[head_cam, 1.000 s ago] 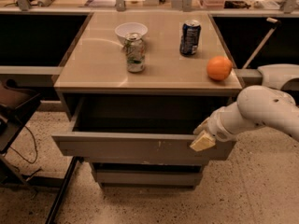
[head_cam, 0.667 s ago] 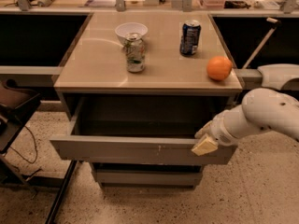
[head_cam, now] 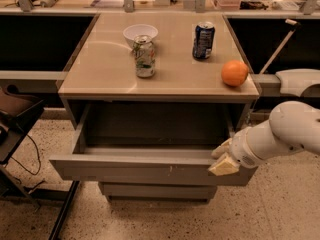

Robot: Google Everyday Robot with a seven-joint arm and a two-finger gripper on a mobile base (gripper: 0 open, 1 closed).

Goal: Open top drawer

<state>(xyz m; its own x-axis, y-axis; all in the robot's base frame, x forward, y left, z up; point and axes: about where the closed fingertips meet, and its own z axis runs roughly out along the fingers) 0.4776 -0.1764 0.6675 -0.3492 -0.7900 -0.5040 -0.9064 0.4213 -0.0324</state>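
The top drawer (head_cam: pixel 135 168) is a wide grey handleless front with whitish scuffs right of centre. It stands pulled well out from under the beige tabletop, and its dark inside shows. My gripper (head_cam: pixel 222 160) is at the drawer's right end, at the top edge of the front, with the white arm reaching in from the right. Its cream fingertips (head_cam: pixel 223 166) lie against the front's upper right corner.
On the tabletop (head_cam: pixel 100 69) stand a white bowl (head_cam: pixel 140 32), a green-white can (head_cam: pixel 144 56), a dark blue can (head_cam: pixel 203 40) and an orange (head_cam: pixel 234 73). A narrower lower drawer front (head_cam: pixel 157 190) sits beneath. A dark stand (head_cam: pixel 20 119) and cable are at left.
The top drawer has slid further out toward the camera, and my gripper and arm have moved down and forward with its right end.
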